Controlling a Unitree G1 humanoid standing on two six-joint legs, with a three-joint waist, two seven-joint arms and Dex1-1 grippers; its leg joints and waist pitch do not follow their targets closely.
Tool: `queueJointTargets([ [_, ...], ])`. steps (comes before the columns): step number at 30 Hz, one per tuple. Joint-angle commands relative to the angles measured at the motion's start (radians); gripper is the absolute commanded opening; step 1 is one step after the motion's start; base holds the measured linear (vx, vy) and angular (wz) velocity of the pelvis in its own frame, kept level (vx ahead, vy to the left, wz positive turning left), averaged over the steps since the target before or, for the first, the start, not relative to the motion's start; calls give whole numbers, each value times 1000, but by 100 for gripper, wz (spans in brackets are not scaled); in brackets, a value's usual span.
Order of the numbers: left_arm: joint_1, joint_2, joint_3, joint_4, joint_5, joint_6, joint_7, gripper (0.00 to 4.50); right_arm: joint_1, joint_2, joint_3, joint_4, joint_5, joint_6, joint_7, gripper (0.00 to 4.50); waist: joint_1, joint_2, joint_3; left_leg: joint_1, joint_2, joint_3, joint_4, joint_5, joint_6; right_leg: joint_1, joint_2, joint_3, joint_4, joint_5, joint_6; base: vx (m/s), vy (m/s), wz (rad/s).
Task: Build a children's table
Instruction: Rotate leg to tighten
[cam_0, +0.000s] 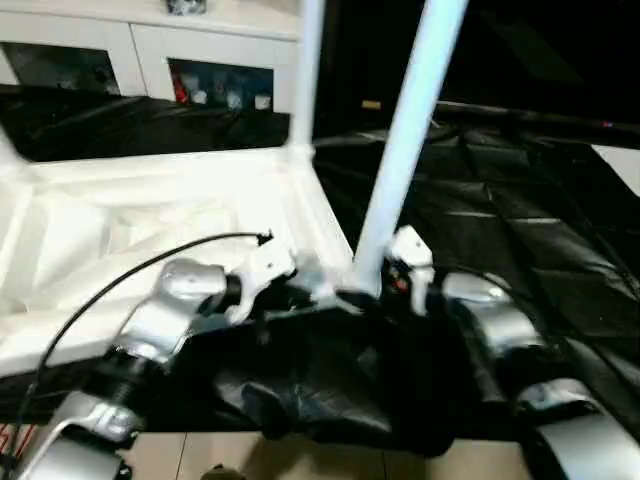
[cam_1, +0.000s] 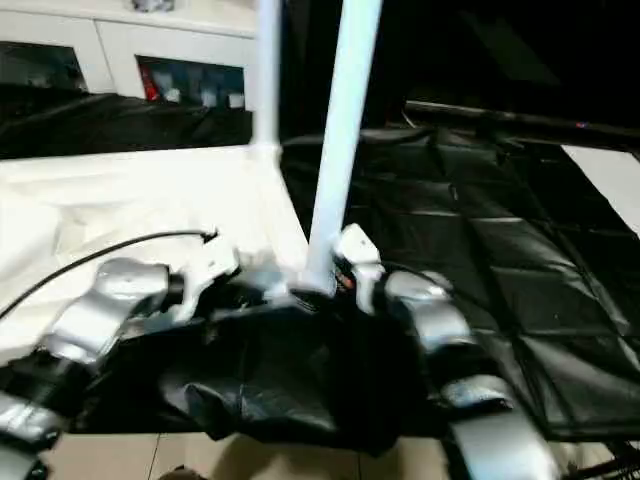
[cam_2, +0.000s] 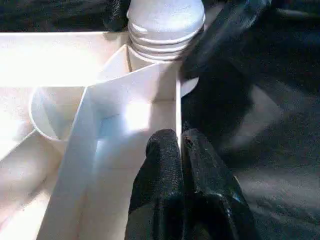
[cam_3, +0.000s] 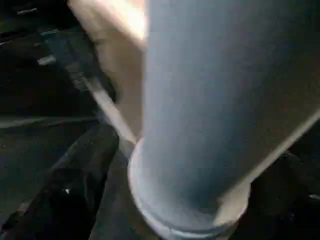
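Note:
The white table top (cam_0: 150, 210) lies upside down, ribbed side up, on a black sheet. One white leg (cam_0: 405, 140) stands in the near right corner socket, tilted slightly. A second leg (cam_0: 305, 70) rises from the far right corner. My left gripper (cam_2: 180, 140) is shut on the thin rim wall of the table top just beside the near socket, where the leg's ribbed end (cam_2: 165, 25) sits. My right gripper (cam_0: 392, 285) is at the base of the near leg, with a black finger (cam_3: 75, 185) on each side of the tube (cam_3: 210, 100).
A white cabinet with glass doors (cam_0: 150, 50) stands behind the table top. The crumpled black sheet (cam_0: 500, 220) covers the floor to the right and bunches up under my forearms. Bare light floor (cam_0: 200, 455) shows at the near edge.

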Motion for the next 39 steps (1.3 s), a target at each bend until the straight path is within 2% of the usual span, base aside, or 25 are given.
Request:
queueJointTargets([
  [1,17,4,-40,-11,-21,-30,-83,0,15,-32,22,-42,21,11,104,398,-1,6,-54,9,4,11,-63,-302,30,44,-38,29,-82,-256,-182,0,0,0],
  [5,17,25,-42,-21,-40,-33,-135,0,20,-44,22,-55,32,28,154,398,2,6,-54,10,4,11,-64,-301,23,45,-39,28,-80,-256,-190,0,0,0],
  [7,21,34,-40,-39,-60,-19,-164,0,19,-41,18,-61,41,43,170,362,2,7,-55,10,4,11,-64,-299,20,45,-39,28,-80,-256,-192,0,0,0],
  [11,21,45,-39,-45,-74,-16,-194,0,22,-41,19,-77,52,69,198,331,2,7,-57,9,4,12,-62,-268,23,47,-37,28,-73,-199,-209,0,0,0],
  [17,22,50,-31,-32,-69,-27,-196,0,29,-41,22,-89,56,82,212,291,3,5,-57,11,4,13,-61,-266,22,47,-39,28,-74,-209,-207,0,0,0],
  [20,20,41,-22,-16,-56,-29,-144,0,38,-29,18,-96,59,96,195,280,3,4,-55,11,4,13,-62,-274,19,46,-39,28,-76,-226,-202,0,0,0],
  [23,3,15,-8,14,-33,-25,-63,0,37,4,-10,-74,61,116,115,272,3,3,-53,12,4,12,-63,-291,12,44,-40,29,-80,-260,-192,0,0,0],
  [25,-3,5,-2,22,-27,-23,-36,0,31,18,-22,-59,59,123,69,271,0,3,-53,14,3,10,-66,-307,-1,43,-42,29,-85,-311,-174,0,0,0],
  [26,-26,-28,8,45,-2,-14,50,0,-1,65,-59,14,29,119,-141,270,-3,5,-52,13,3,10,-66,-314,-7,38,-44,31,-85,-328,-170,0,0,0],
  [27,-34,-40,11,52,7,-13,78,0,-14,83,-73,41,24,122,-214,269,-7,4,-49,14,2,10,-68,-325,-16,36,-42,30,-88,-352,-166,0,0,0],
  [28,-49,-68,13,59,19,3,126,0,-37,121,-100,90,20,131,-348,269,-11,4,-50,15,-2,7,-67,-339,-34,38,-42,27,-91,-400,-153,0,0,0],
  [30,-59,-88,15,64,26,13,162,0,-48,145,-111,110,20,134,-420,269,-18,8,-51,11,0,1,-70,-344,-50,39,-47,26,-93,-436,-131,0,0,0],
  [31,-63,-98,17,67,30,18,182,0,-53,157,-116,119,20,134,-455,269,-18,7,-52,14,-1,2,-68,-354,-45,36,-46,25,-96,-435,-125,0,0,0],
  [32,-76,-129,16,72,35,32,225,0,-70,194,-135,142,25,143,-546,269,-20,7,-51,16,1,5,-67,-357,-38,30,-44,29,-95,-407,-133,0,0,0],
  [35,-93,-176,21,83,45,48,290,0,-86,245,-156,162,28,138,-638,269,-19,10,-56,15,0,5,-67,-339,-39,33,-41,28,-90,-354,-142,0,0,0],
  [37,-94,-207,14,79,46,43,303,0,-91,275,-145,168,11,96,-647,325,-17,9,-58,10,0,8,-65,-301,-30,39,-39,29,-81,-257,-159,0,0,0],
  [39,-92,-217,7,75,45,40,297,0,-97,287,-143,179,7,74,-644,341,-13,9,-59,11,-1,11,-63,-277,-19,41,-38,29,-78,-211,-169,0,0,0],
])
